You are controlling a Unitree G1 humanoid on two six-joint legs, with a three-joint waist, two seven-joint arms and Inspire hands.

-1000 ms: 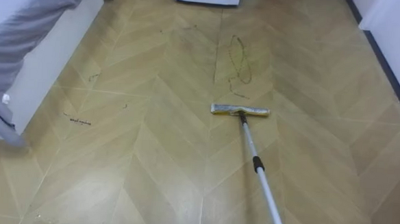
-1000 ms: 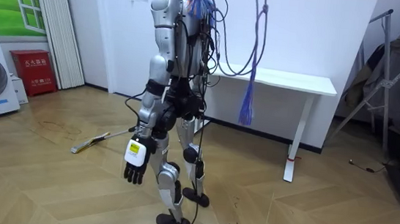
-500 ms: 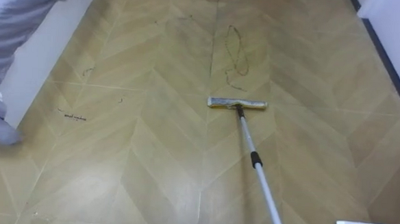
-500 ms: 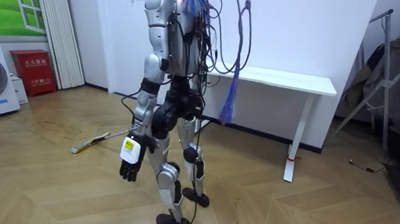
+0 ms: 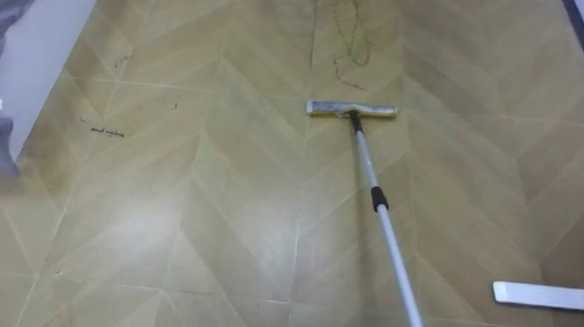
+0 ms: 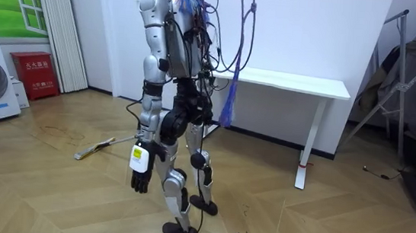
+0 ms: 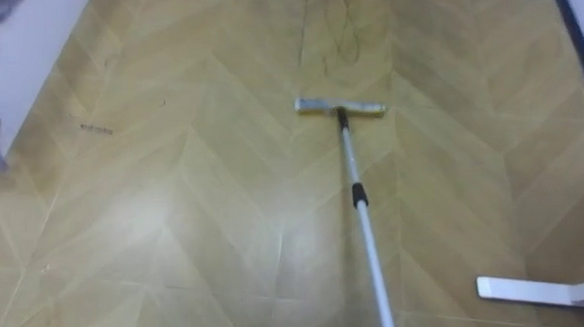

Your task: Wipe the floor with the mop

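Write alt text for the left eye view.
A flat mop with a silver pole rests on a light wooden herringbone floor, its head at top centre just below dark scribbled marks, the pole running out at the bottom right. A white flat furniture foot lies at lower right.

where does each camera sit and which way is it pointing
Left eye view: on the robot's head, looking down at the wooden floor and the mop on it.
Right eye view: beside it on the head, same downward look, with the white table foot at lower right.
Room view: stands off in the room, facing the robot's left side; standing robot from the shoulders down, left hand hanging open.
Shared: all see the mop.
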